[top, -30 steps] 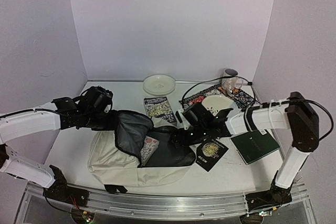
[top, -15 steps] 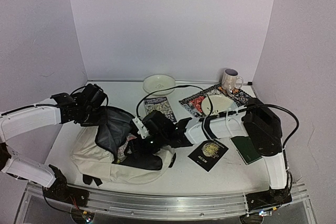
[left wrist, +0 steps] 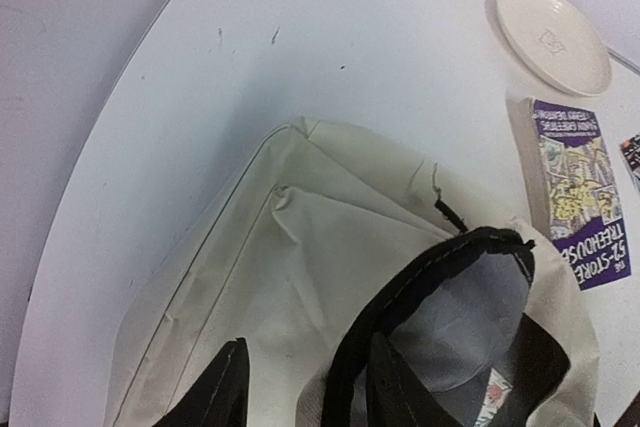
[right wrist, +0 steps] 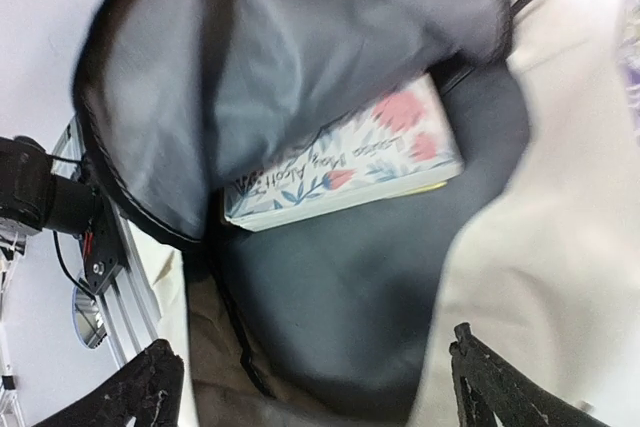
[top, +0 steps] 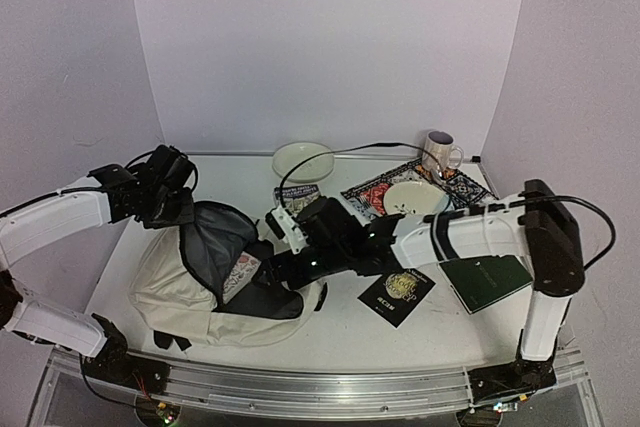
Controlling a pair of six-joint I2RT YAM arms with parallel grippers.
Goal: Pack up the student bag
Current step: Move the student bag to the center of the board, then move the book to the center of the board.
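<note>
The student bag lies on its side at the left, cream with a black zipper rim, its grey-lined mouth gaping toward the middle. A floral-covered book rests inside it and also shows from above. My left gripper hovers over the bag's top, open, with the black rim running between its fingers close to the right one. My right gripper stands wide open at the bag's mouth, only the dark lining between its fingers. From above, the left gripper is at the flap and the right gripper at the opening.
A purple book and a cream dish lie behind the bag. A black booklet with a gold emblem and a green notebook lie to the right. A patterned placemat holds a plate and a mug.
My right arm swung left to the bag's mouth, then drew back slightly. The left jaws have parted at the bag's rim. The bag slid a little leftward.
</note>
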